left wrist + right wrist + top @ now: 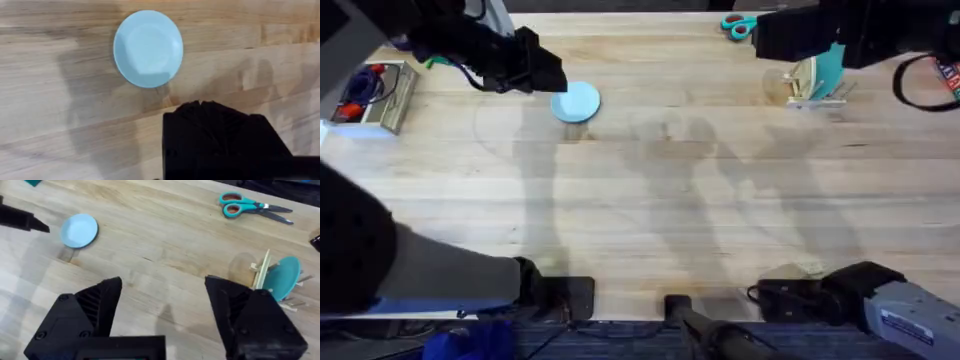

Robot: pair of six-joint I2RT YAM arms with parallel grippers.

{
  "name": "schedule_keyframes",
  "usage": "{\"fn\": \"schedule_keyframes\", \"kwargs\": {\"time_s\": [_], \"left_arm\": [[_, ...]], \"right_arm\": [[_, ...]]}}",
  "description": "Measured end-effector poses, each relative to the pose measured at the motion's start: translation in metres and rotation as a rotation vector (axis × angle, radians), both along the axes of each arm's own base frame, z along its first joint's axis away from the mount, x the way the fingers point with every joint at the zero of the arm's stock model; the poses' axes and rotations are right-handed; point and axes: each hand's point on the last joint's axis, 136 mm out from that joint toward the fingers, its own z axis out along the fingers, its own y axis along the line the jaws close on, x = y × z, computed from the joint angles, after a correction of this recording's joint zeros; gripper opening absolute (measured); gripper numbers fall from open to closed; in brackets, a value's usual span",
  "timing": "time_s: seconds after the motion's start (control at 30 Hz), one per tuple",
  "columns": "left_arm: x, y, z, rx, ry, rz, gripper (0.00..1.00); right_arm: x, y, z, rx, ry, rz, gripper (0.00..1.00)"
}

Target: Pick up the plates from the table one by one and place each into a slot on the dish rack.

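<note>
light blue plate (576, 102) flat on table (650, 190), left gripper (555, 75) beside it.

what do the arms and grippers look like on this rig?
Both arms are grey and black. The right gripper has two chunky, angular matte-black fingers with ribbed inner faces. The left gripper is the same black. The right arm's base has a grey housing with a white label.

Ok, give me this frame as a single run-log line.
light blue plate flat on table, ungrasped | left gripper beside it | right gripper open, empty | dish rack holds teal plate
</note>
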Motion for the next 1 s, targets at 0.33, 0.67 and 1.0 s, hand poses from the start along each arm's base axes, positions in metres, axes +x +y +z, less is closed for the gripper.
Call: {"fn": "schedule_keyframes", "kwargs": {"time_s": [0.33,0.67,1.0], "left_arm": [[0.013,0.030,-0.023,-0.014,0.023,0.073,0.041],[0.021,0.038,-0.047,-0.023,0.059,0.089,0.040],[0.036,0.043,-0.047,-0.009,0.000,0.090,0.040]], "right_arm": [[0.000,0.000,0.000,0.000,0.000,0.000,0.994],[0.000,0.000,0.000,0.000,0.000,0.000,0.994],[0.000,0.000,0.000,0.000,0.000,0.000,0.993]]}}
